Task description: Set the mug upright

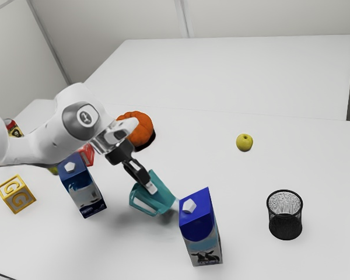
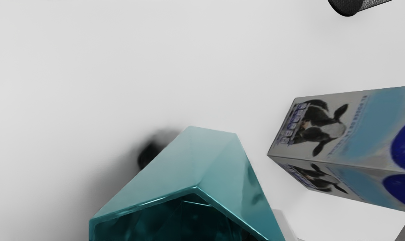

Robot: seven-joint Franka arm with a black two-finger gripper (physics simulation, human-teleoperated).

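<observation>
The teal mug point(image 1: 162, 202) tilts at the tips of the gripper point(image 1: 150, 185); whether these grip it, or how far they are parted, one cannot tell. Near it stands a blue-topped carton point(image 1: 201, 233); farther out, a black mesh cup point(image 1: 286, 226).

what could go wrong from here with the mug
The teal mug leans close to the milk carton with the cow picture, so turning it upright might knock that carton over. And with my hand right at the mug, pulling away while it is this tilted could let it tip or roll.
</observation>
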